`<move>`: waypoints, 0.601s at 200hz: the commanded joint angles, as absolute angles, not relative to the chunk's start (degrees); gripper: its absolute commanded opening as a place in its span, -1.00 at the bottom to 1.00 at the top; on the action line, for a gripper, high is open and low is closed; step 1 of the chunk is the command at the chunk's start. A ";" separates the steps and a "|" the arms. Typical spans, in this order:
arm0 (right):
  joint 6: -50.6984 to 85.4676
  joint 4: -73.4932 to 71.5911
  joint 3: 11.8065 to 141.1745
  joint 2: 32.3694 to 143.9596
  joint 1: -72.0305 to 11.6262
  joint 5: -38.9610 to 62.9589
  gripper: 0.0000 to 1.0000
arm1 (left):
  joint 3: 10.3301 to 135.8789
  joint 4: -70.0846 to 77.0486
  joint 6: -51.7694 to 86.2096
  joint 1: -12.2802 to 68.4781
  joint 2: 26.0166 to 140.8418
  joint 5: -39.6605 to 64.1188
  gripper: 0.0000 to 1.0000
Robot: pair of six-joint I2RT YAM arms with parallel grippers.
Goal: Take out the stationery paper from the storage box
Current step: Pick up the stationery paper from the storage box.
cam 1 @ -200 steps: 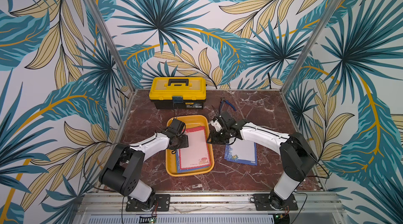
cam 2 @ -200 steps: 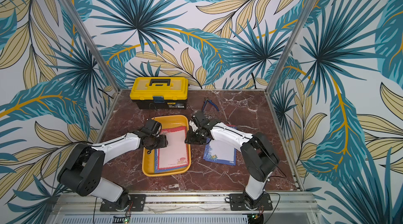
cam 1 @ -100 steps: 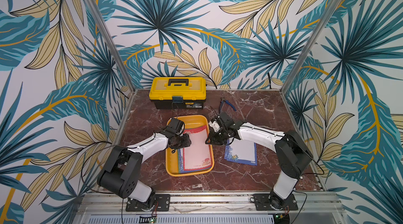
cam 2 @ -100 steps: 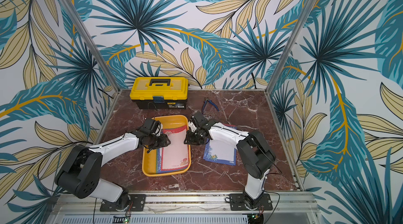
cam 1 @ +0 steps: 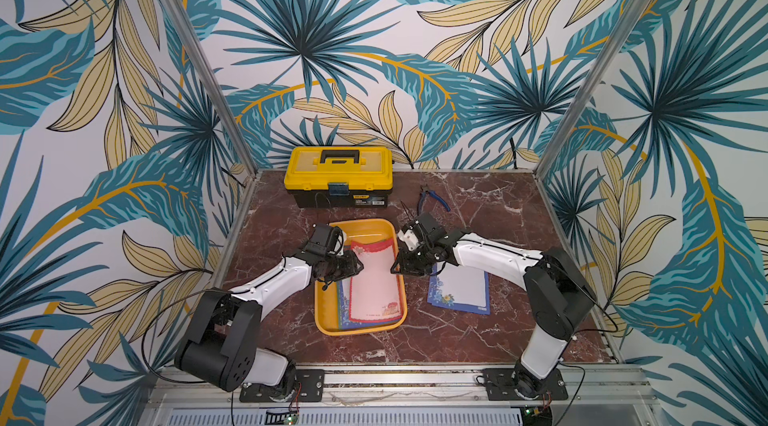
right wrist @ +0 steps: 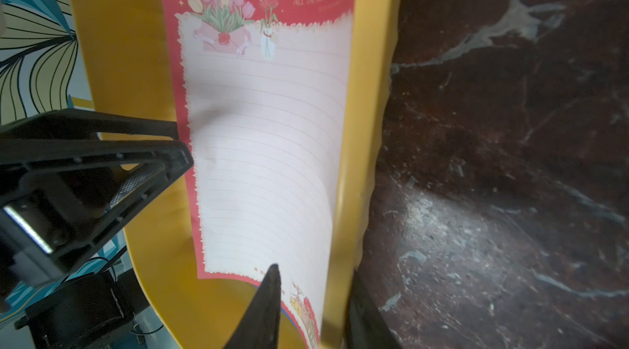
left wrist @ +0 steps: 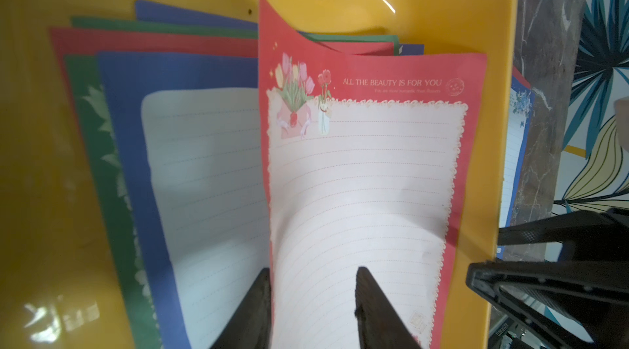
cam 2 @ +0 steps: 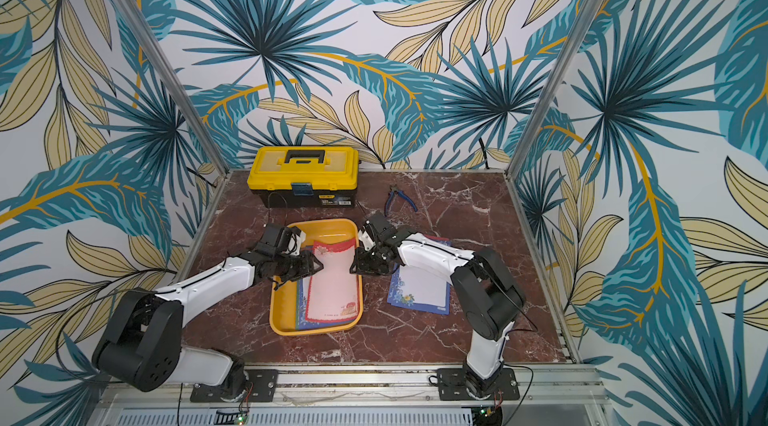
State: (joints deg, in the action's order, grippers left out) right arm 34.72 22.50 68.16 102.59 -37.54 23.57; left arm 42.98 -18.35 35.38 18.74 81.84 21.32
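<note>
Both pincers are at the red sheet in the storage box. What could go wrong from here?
1. The red sheet bows up between the left pincer and the right pincer; more inward squeezing may crease it.
2. The right pincer's jaws seem to straddle the sheet's edge and the storage box wall together; closing there might lift the box too.
3. The blue sheet lies just beneath; it may get dragged along.
</note>
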 commanded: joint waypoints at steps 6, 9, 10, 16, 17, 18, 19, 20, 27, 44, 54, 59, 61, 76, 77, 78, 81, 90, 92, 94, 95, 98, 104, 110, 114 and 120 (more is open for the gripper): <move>35.27 21.18 68.08 103.71 -37.85 25.21 -0.37 | 42.45 -16.15 35.17 18.34 83.46 23.81 -0.19; 35.28 21.12 68.11 103.71 -37.82 25.22 -0.37 | 42.40 -16.19 35.08 18.27 83.61 23.98 -0.20; 35.31 21.10 68.11 103.71 -37.85 25.22 -0.37 | 42.42 -16.18 35.07 18.23 83.69 24.03 -0.20; 35.29 21.18 68.10 103.71 -37.87 25.31 -0.37 | 42.38 -16.17 35.07 18.23 83.96 23.73 -0.22; 35.27 21.18 68.11 103.71 -37.87 25.31 -0.37 | 42.42 -16.17 35.07 18.25 83.99 23.82 -0.22; 35.30 21.18 68.16 103.71 -37.88 25.31 -0.37 | 42.43 -16.17 35.07 18.27 84.01 23.73 -0.23; 35.27 21.18 68.18 103.71 -37.88 25.31 -0.37 | 42.40 -16.17 35.07 18.32 84.06 23.69 -0.23; 35.30 21.18 68.19 103.71 -37.88 25.31 -0.37 | 42.43 -16.13 35.02 18.34 84.13 23.66 -0.24; 35.32 21.18 68.16 103.63 -37.84 25.33 -0.37 | 42.54 -16.17 34.91 18.22 84.40 23.48 -0.25; 35.16 21.48 68.20 103.38 -37.88 25.23 -0.37 | 42.75 -16.28 34.52 18.24 84.92 23.25 -0.35; 35.11 21.60 68.22 103.28 -37.84 25.07 -0.37 | 42.87 -16.32 34.25 18.21 85.06 23.09 -0.44; 35.07 21.82 68.34 103.27 -37.80 25.02 -0.37 | 42.88 -16.29 34.20 18.27 85.07 23.00 -0.48; 35.03 21.98 68.48 103.27 -37.86 24.91 -0.37 | 42.93 -16.22 34.13 18.21 85.08 22.95 -0.51; 34.21 23.96 69.76 103.36 -37.88 24.53 -0.37 | 43.06 -16.34 33.88 18.15 84.93 22.85 -0.62; 34.15 24.11 69.86 103.36 -37.88 24.44 -0.37 | 43.02 -16.35 33.81 18.13 84.87 22.85 -0.63; 34.13 24.23 70.00 103.36 -37.88 24.44 -0.37 | 43.04 -16.30 33.83 18.12 84.89 22.85 -0.63; 33.98 24.73 70.31 103.36 -37.88 24.24 -0.37 | 43.06 -16.29 33.79 18.11 84.83 22.85 -0.64; 33.54 25.82 71.06 103.21 -37.83 23.71 -0.37 | 43.06 -16.33 33.42 18.17 84.50 22.77 -0.74; 33.43 26.01 71.20 103.15 -37.87 23.55 -0.37 | 43.06 -16.30 33.32 18.14 84.47 22.72 -0.78; 33.41 26.19 71.26 103.11 -37.83 23.38 -0.37 | 43.07 -16.31 33.25 18.14 84.36 22.64 -0.79; 33.32 26.28 71.34 103.06 -37.83 23.33 -0.37 | 43.07 -16.33 33.19 18.12 84.32 22.62 -0.80; 33.19 26.50 71.46 102.94 -37.81 23.10 -0.37 | 43.02 -16.30 33.08 18.18 84.25 22.55 -0.86; 33.04 26.67 71.62 102.61 -37.88 22.46 -0.37 | 43.12 -16.28 32.82 18.17 83.99 22.50 -0.93; 32.92 26.92 71.65 102.32 -37.83 21.83 -0.37 | 43.15 -16.26 32.62 18.10 83.64 22.54 -1.00; 32.72 27.31 71.90 102.16 -37.84 21.45 -0.37 | 43.24 -16.33 32.46 18.07 83.36 22.64 -1.00; 32.34 28.52 72.50 101.97 -37.83 20.89 -0.37 | 43.32 -16.28 32.27 18.02 82.89 22.93 -1.00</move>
State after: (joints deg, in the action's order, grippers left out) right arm 34.11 25.02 70.46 102.83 -37.56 23.24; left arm 42.98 -17.26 33.82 18.48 84.77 22.76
